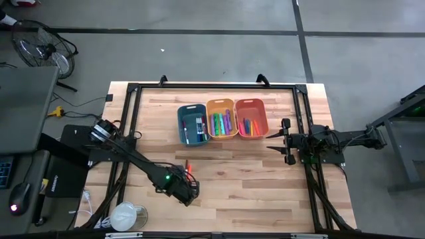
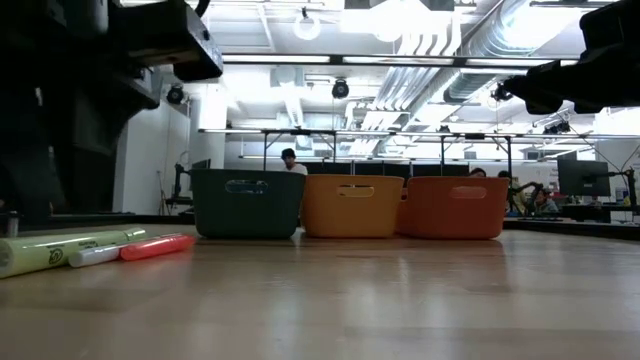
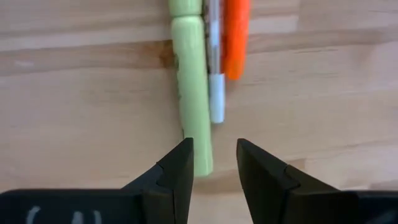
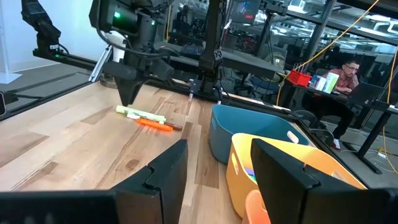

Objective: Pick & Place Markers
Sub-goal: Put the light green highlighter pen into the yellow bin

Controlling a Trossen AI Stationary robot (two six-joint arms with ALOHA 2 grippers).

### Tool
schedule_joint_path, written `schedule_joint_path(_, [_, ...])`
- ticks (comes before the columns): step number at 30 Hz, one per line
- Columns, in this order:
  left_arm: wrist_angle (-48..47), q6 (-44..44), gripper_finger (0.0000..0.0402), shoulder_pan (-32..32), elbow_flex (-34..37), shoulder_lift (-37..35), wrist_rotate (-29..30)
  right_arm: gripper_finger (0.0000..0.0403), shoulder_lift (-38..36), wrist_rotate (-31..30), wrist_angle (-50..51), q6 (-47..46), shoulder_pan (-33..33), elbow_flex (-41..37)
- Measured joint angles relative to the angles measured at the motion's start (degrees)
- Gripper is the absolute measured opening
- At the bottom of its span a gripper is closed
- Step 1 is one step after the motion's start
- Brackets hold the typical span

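- Here, my left gripper (image 3: 211,163) hangs open and empty over three markers (image 3: 208,68) left of the table's (image 1: 252,179) middle.
- My right gripper (image 4: 214,163) waits open beside the orange bin (image 1: 250,118).
- More markers fill the bins.

Table (image 1: 252,172): pale planked wood, smooth, slight sheen. Bins (image 2: 355,205): matt plastic. Markers (image 3: 193,93): smooth plastic.

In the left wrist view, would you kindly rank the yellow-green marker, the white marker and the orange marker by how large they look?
1. yellow-green marker, clearly thickest and longest showing.
2 and 3. orange marker and white marker: unsure, since the picture's edge cuts off both; the orange looks thicker.
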State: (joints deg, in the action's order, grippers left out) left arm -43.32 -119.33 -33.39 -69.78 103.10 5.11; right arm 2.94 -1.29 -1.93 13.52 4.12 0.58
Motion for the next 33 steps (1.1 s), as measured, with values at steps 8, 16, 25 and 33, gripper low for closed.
schedule_joint_path(8, [-1.4, -1.9, 0.0119, 0.0, -1.5, 2.7, -3.2, 0.0167, 0.0, 0.0, 0.0, 0.0, 0.0, 0.0])
schedule_joint_path(16, [0.2, -0.8, 0.0119, 1.2, -1.6, 5.1, -6.1, 0.0167, 0.0, 0.0, 0.0, 0.0, 0.0, 0.0])
schedule_joint_path(25, [-0.3, 3.3, 0.0119, 2.4, -1.7, 6.7, -8.3, 0.0167, 0.0, 0.0, 0.0, 0.0, 0.0, 0.0])
schedule_joint_path(33, [0.3, 5.1, 0.0115, 2.4, -1.9, 10.3, -11.5, 0.0167, 0.0, 0.0, 0.0, 0.0, 0.0, 0.0])
